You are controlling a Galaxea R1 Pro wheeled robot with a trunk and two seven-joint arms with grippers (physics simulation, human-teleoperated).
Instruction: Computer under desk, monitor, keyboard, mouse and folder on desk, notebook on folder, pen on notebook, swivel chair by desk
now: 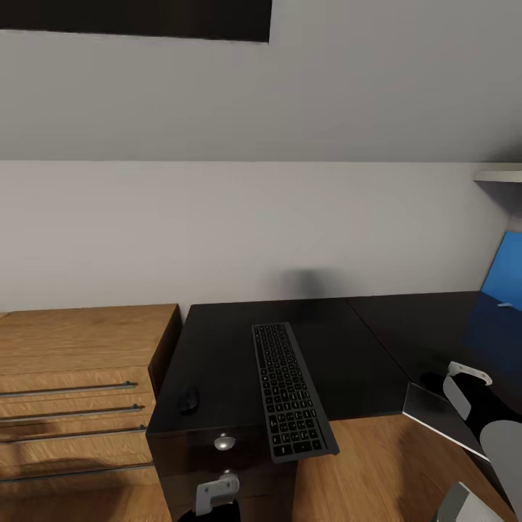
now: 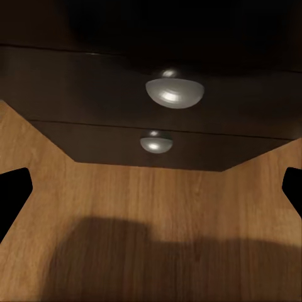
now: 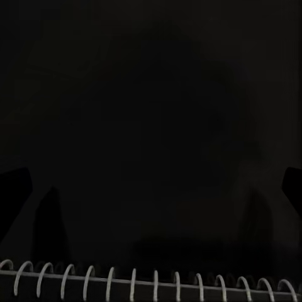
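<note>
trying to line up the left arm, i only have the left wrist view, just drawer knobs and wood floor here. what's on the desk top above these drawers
Observer: The keyboard lies on the desk, its near end overhanging the front edge.
Operator: mouse there too
Observer: Yes, the mouse sits on the desk, apart from the keyboard, toward the light-wood chest.
Operator: what's right arm looking at
Observer: Its wrist view is nearly black, with a white spiral binding along one edge.
Operator: anything blue around
Observer: A blue flat item stands at the far right of the head view.
</note>
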